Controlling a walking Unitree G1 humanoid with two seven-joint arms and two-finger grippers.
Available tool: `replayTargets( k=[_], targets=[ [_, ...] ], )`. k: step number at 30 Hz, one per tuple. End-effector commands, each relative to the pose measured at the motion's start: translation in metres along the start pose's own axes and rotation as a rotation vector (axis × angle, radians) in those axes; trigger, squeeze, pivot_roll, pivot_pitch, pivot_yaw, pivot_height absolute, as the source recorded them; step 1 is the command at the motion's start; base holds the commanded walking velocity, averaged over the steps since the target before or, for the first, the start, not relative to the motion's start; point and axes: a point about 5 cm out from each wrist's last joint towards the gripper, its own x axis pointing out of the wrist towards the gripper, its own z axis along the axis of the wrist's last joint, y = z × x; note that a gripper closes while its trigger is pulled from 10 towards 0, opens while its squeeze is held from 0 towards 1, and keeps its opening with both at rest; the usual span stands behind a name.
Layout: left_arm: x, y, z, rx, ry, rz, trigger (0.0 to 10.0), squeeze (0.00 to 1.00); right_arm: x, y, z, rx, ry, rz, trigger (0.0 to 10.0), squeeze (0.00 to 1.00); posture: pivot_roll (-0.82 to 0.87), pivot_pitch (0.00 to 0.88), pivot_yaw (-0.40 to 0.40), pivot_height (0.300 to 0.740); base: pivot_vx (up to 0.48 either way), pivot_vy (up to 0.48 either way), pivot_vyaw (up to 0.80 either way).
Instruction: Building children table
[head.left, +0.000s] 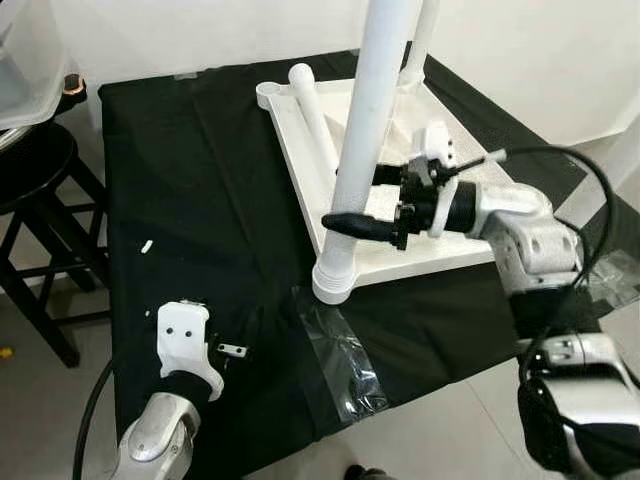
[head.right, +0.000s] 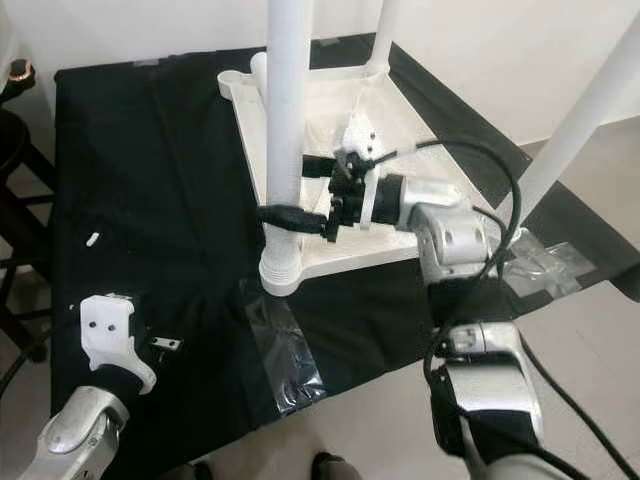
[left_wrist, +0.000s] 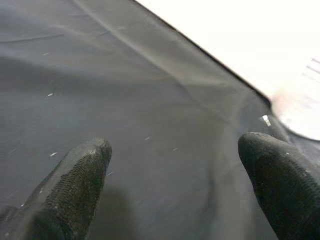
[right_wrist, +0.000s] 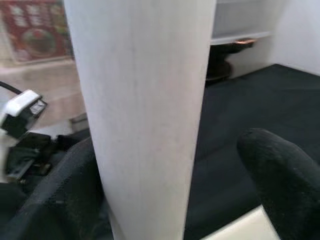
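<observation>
Leftmost first: black stool (head.left: 35, 190) off the counter's edge, a clear plastic bin (head.left: 25, 60) above it, contents not legible. My left gripper (head.left: 195, 372) hovers low over the black-draped counter (head.left: 180, 180), fingers (left_wrist: 75, 175) spread wide, holding nothing. Small metal bracket (head.left: 232, 350) is part of it; a tiny white bit (head.left: 146, 245) sits farther up the cloth. Crumpled clear plastic bag (head.left: 345, 365) lies near the counter's front edge; looks empty.

Centre: the children's table top (head.left: 440, 255) lies upside down, rim up like a shallow tray. One loose white leg (head.left: 315, 115) lies inside it, slanting toward the far corner. An upright leg (head.left: 365, 140) stands in the near corner socket (head.left: 333, 283); another stands at the far corner.

Right: my right gripper (head.left: 365, 205) straddles the upright near leg, one finger (head.left: 355, 226) on each side. Wrist view shows a gap on one side, so contact is loose or partial, not a firm clamp.

Judgement: the step is seating this leg. Best to close squarely on the leg, keep it vertical over the socket, and turn or press without tipping the top. Risk: gripping low and off-axis may cant the leg.
</observation>
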Motion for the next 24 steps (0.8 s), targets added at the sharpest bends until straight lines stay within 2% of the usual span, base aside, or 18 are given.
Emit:
replayTargets(
  k=[1, 10, 15, 16, 19, 20, 21, 22, 23, 24],
  targets=[
    [-0.004, -0.001, 0.002, 0.006, -0.014, 0.007, 10.0, 0.0, 0.002, -0.002, -0.001, 0.001, -0.01, 0.046, 0.0, 0.0, 0.15, 0.204, -0.084, 0.74, 0.0, 0.0, 0.0],
    [-0.008, -0.001, 0.003, 0.015, -0.012, 0.007, 10.0, 0.0, 0.002, -0.006, -0.003, 0.026, -0.035, 0.112, 0.0, 0.0, 0.15, 0.221, -0.077, 0.74, 0.0, 0.0, 0.0],
    [-0.008, -0.002, 0.003, 0.013, -0.01, 0.005, 10.0, 0.0, -0.008, -0.001, -0.013, 0.043, -0.048, 0.061, 0.0, 0.0, 0.13, 0.223, -0.081, 0.74, 0.0, 0.0, 0.0],
    [-0.008, -0.002, 0.003, 0.012, -0.01, 0.005, 10.0, 0.0, -0.009, 0.002, -0.019, 0.041, -0.047, 0.001, 0.0, 0.0, 0.12, 0.225, -0.084, 0.74, 0.0, 0.0, 0.0],
    [-0.007, -0.001, 0.003, 0.012, -0.01, 0.005, 10.0, 0.0, -0.009, 0.006, -0.024, 0.042, -0.052, -0.055, 0.0, 0.0, 0.11, 0.225, -0.084, 0.74, 0.0, 0.0, 0.0],
    [-0.007, -0.001, 0.004, 0.01, -0.011, 0.005, 10.0, 0.0, -0.004, 0.017, -0.033, 0.067, -0.068, -0.162, 0.0, 0.0, 0.11, 0.227, -0.084, 0.74, 0.0, 0.0, 0.0],
    [-0.007, -0.001, 0.004, 0.01, -0.011, 0.005, 10.0, 0.0, -0.004, 0.017, -0.033, 0.067, -0.068, -0.162, 0.0, 0.0, 0.11, 0.227, -0.084, 0.74, 0.0, 0.0, 0.0],
    [-0.006, 0.0, 0.004, 0.009, -0.011, 0.005, 10.0, 0.0, 0.004, 0.03, -0.043, 0.086, -0.089, -0.323, 0.0, 0.0, 0.09, 0.228, -0.078, 0.74, 0.0, 0.0, 0.0],
    [-0.005, 0.002, 0.004, 0.008, -0.011, 0.005, 10.0, 0.0, 0.011, 0.04, -0.052, 0.099, -0.1, -0.603, 0.0, 0.0, 0.07, 0.228, -0.064, 0.74, 0.0, 0.0, 0.0],
    [-0.005, 0.002, 0.004, 0.008, -0.011, 0.005, 10.0, 0.0, 0.011, 0.04, -0.052, 0.099, -0.1, -0.603, 0.0, 0.0, 0.07, 0.228, -0.064, 0.74, 0.0, 0.0, 0.0]
  ],
)
